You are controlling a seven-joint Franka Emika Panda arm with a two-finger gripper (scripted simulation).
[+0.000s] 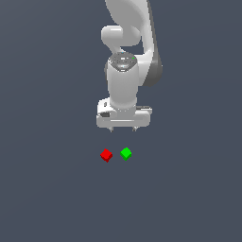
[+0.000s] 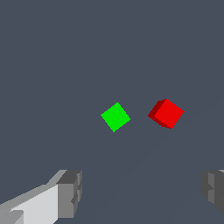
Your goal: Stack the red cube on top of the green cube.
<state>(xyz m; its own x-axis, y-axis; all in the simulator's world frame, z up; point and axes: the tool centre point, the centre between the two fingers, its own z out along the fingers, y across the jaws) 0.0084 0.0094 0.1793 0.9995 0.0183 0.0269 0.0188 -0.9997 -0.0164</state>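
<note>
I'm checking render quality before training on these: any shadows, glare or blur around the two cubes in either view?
Exterior view: flat, even lighting, no cast shadows or glare; the red cube and green cube are small but sharp-edged. Wrist view: equally crisp, no blur; the red cube shows one darker shaded face, the green cube looks uniformly lit.

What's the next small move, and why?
Probably shift the hand toward the exterior view's left and lower it over the red cube. It hangs open and empty above both cubes, and red sits apart from the green cube, unstacked.

A flat, plain slate-grey surface (image 1: 47, 189) fills the background, evenly lit.
</note>
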